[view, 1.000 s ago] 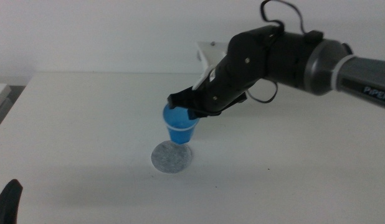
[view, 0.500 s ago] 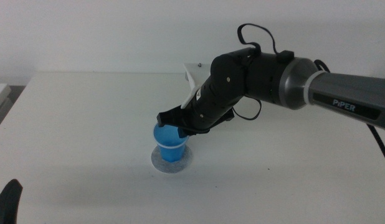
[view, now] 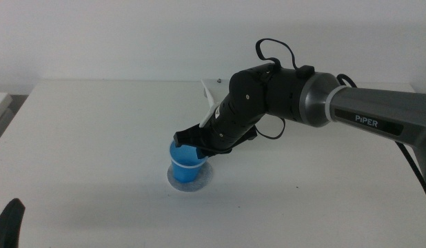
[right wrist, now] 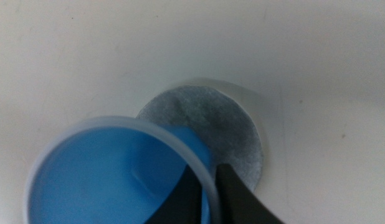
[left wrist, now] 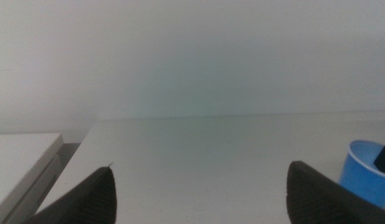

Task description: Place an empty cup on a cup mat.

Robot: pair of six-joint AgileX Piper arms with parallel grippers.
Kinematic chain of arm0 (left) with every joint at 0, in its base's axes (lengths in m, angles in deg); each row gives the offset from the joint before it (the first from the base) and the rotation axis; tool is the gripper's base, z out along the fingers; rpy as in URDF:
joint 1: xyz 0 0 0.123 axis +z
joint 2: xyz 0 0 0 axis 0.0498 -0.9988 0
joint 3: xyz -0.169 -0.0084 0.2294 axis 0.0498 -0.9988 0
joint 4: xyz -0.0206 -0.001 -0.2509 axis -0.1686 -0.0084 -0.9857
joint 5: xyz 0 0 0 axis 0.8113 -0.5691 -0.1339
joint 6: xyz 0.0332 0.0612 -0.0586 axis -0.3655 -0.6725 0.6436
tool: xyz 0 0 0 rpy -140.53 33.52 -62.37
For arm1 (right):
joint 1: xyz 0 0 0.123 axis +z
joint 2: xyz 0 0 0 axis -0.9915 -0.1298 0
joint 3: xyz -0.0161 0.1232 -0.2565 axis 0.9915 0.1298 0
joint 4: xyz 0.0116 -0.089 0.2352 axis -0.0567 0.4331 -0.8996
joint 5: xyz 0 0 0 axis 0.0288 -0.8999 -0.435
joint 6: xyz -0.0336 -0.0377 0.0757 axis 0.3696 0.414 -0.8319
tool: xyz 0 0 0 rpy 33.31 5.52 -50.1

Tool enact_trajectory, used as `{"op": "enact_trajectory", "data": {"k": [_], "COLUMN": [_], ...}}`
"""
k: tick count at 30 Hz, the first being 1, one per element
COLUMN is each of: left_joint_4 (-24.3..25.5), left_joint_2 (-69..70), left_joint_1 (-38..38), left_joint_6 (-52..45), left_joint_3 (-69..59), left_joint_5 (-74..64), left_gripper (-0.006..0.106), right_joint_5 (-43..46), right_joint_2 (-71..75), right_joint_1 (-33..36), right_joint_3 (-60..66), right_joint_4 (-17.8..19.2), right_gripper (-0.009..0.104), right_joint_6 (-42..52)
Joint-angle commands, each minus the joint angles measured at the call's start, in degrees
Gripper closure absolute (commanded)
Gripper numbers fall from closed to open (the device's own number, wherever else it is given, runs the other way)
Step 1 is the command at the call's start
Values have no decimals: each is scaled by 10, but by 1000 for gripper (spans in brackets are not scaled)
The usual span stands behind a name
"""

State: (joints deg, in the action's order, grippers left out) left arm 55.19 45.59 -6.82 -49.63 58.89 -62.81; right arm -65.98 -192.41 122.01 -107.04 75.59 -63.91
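The bright blue cup (view: 185, 159) is upright, its base on or just above the speckled grey cup mat (view: 194, 182); I cannot tell whether they touch. My right gripper (view: 194, 140) is shut on the cup's rim, one jaw inside and one outside. In the right wrist view the cup (right wrist: 111, 177) is empty, the cup mat (right wrist: 223, 127) shows behind it, and the right gripper (right wrist: 208, 183) pinches the rim. My left gripper (view: 9, 224) waits at the bottom left corner, open and empty. In the left wrist view the left gripper (left wrist: 199, 199) points over the table, with the cup (left wrist: 365, 167) far off.
A white flat mount is fixed to the right arm, mostly hidden by it. A white block (left wrist: 21, 155) sits beyond the table's left edge. The white table (view: 96, 131) surrounds the mat.
The right arm has moved left and down with the cup, from above and behind the mat to down over it. The left gripper has not moved.
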Motion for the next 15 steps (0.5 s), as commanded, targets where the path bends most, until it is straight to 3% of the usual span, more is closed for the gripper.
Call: {"op": "enact_trajectory", "data": {"k": [1,11,15], "left_joint_4": [-1,-1,-1], "left_joint_2": [2,2,2], "left_joint_1": [-1,-1,-1], "left_joint_6": [2,2,2], "left_joint_3": [0,0,0], "left_joint_5": [7,7,7], "left_gripper": [7,7,7], "right_joint_5": [5,-10,-7], "right_joint_2": [1,27,69], "right_joint_1": [2,2,0], "right_joint_3": [-2,-2,-3], "right_joint_4": [1,1,1], "right_gripper": [85,71,60], "right_joint_6": [1,22,32]}}
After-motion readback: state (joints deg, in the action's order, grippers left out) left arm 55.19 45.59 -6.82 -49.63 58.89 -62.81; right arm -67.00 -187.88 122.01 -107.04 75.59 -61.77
